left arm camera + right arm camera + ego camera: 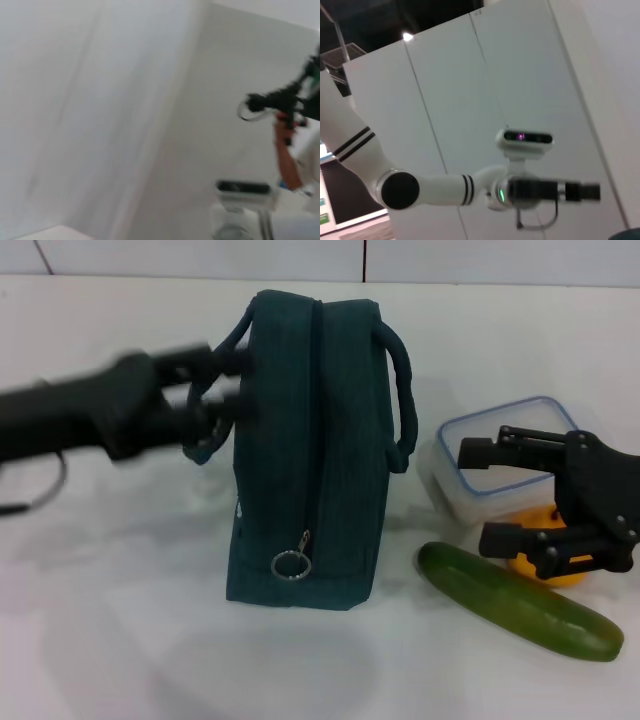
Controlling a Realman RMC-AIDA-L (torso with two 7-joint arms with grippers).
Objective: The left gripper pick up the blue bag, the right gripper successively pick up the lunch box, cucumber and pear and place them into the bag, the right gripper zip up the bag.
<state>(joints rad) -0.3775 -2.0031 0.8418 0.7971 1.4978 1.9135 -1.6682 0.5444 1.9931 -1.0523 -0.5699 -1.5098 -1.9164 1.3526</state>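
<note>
Dark teal fabric marks the blue bag [310,450], standing upright on the white table [130,640] with its zipper line facing up and its metal ring pull [291,564] hanging low on the near face. The left gripper [232,390] reaches in from the left and meets the bag's upper left side, right at the looped handle [215,390] there. Its fingers look open at that handle, though the arm is blurred and the contact is hard to confirm.

Right of the bag, the lunch box [500,455] sits on the table, the cucumber [520,602] lies in front of it, and the pear [545,545] shows only as an orange patch between them. The right gripper [490,495] hovers over these, well apart from the bag, its fingers spread wide and holding nothing; its upper finger crosses the lunch box and its lower finger covers most of the pear.

The wrist views show mostly walls and robot parts, with a person's arm in the left one and, of the table items, only a bit of the bag in the right one.
</note>
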